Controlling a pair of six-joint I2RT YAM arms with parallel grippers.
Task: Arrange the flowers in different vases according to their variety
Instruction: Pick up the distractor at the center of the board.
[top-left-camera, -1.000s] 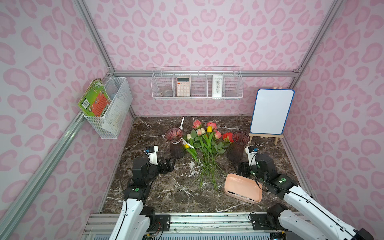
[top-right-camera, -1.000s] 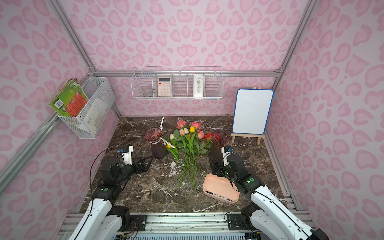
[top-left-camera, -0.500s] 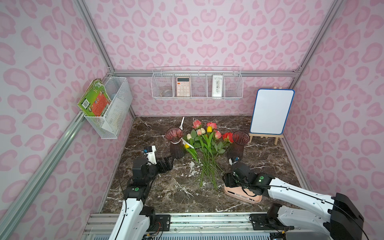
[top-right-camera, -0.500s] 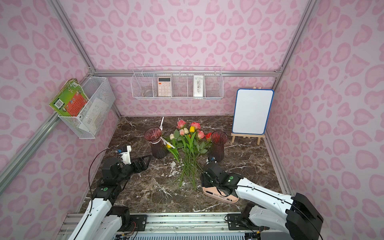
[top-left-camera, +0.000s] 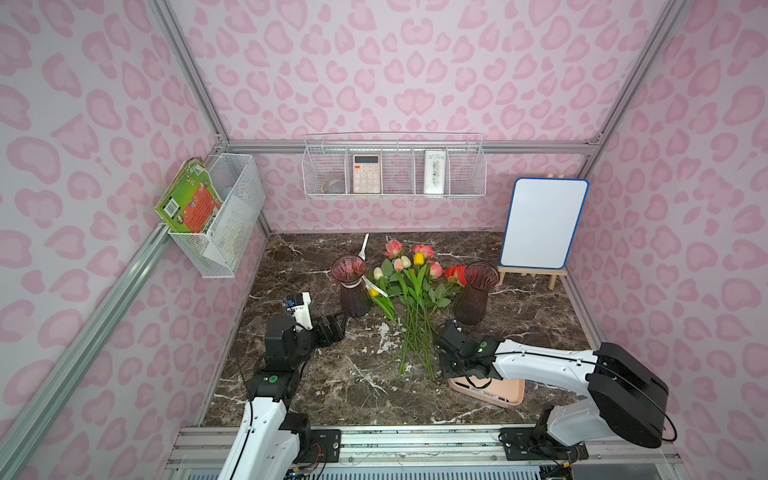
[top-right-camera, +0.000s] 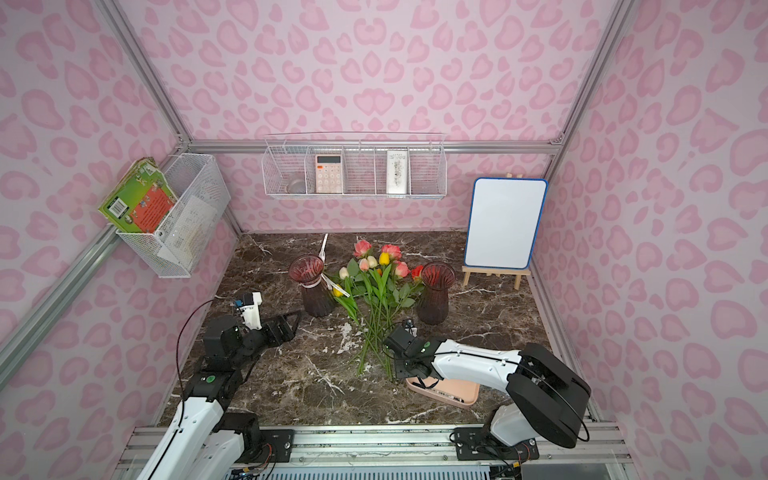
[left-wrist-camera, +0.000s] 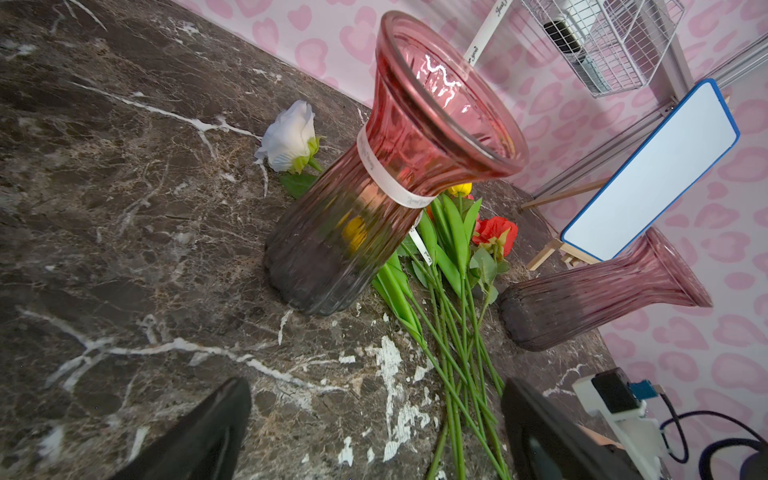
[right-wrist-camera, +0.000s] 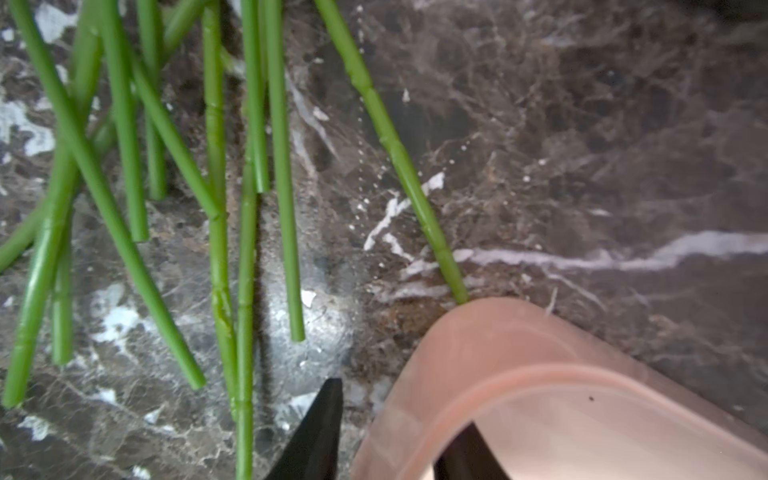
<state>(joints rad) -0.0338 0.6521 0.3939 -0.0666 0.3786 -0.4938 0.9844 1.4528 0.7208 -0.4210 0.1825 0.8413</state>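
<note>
The flowers (top-left-camera: 411, 282) lie in a bunch on the marble between the vases, stems toward me, and a white rose (left-wrist-camera: 291, 139) lies behind the banded vase. The banded vase (top-left-camera: 353, 291) (left-wrist-camera: 374, 199) and the plain vase (top-left-camera: 473, 297) (left-wrist-camera: 582, 303) both stand upright and hold nothing. My left gripper (top-left-camera: 336, 322) (left-wrist-camera: 374, 386) is open and holds nothing, high over the marble before the banded vase. My right gripper (right-wrist-camera: 403, 403) straddles a corner of the peach tray (right-wrist-camera: 519, 353), one finger outside the rim and one inside. Whether it presses the rim is unclear. Stem ends (right-wrist-camera: 216, 166) lie just beside it.
The peach tray (top-left-camera: 498, 392) sits at the front right, under my right wrist (top-left-camera: 457, 349). A whiteboard on an easel (top-left-camera: 542, 224) stands at the back right. Wire baskets hang on the back wall (top-left-camera: 395, 170) and the left wall (top-left-camera: 220, 216). A white strip (top-left-camera: 365, 247) lies behind the banded vase.
My right arm swung left from beside the plain vase down to the tray's corner by the stem ends, and its jaws narrowed. The left arm barely moved.
</note>
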